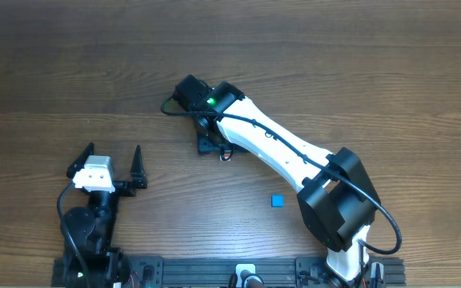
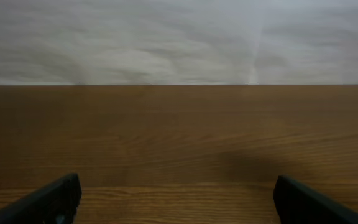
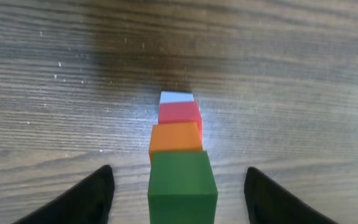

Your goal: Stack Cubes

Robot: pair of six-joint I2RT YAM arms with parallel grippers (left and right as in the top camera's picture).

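A stack of cubes stands on the wooden table (image 3: 55, 74): a green cube (image 3: 182, 183) on top, then an orange cube (image 3: 176, 137), a red cube (image 3: 179, 112) and a pale cube (image 3: 176, 97) at the base. My right gripper (image 3: 179, 171) hangs above the stack, open, with a finger on each side and clear of the green cube. From above, the right gripper (image 1: 213, 142) is near the table's middle, and a bit of the stack (image 1: 226, 155) peeks out beside it. A small blue cube (image 1: 277, 200) lies alone closer to the right arm's base. My left gripper (image 1: 110, 164) is open, holding nothing.
The right arm's white link (image 1: 278, 148) runs diagonally from its base up to the stack. Bare wooden table (image 2: 179, 137) stretches ahead of the left gripper (image 2: 178, 183), ending at a pale wall (image 2: 166, 37).
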